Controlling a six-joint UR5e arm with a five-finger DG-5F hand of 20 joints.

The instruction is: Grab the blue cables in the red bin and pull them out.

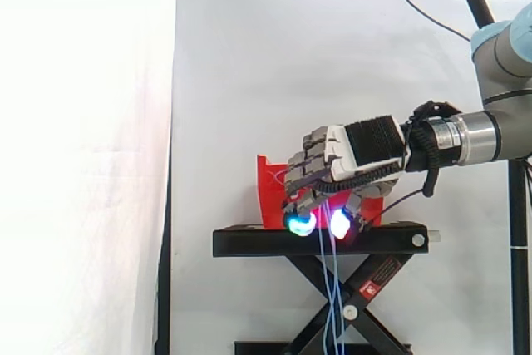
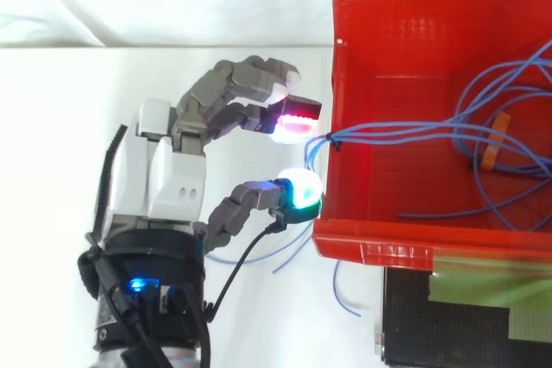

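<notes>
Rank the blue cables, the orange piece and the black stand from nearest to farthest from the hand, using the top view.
1. blue cables: bunched at the bin's near wall, loose between the fingers of the hand.
2. black stand: lower right, beneath the red bin.
3. orange piece: inside the bin, far right.

A black scissor stand [image 1: 249,243] carries the red bin [image 1: 270,197] on its flat top plate.

The bin [image 2: 371,249] sits on the stand [image 1: 249,243]; cables [image 2: 388,133] lie inside — some trail over its wall, beside the hand [image 2: 164,170].
</notes>
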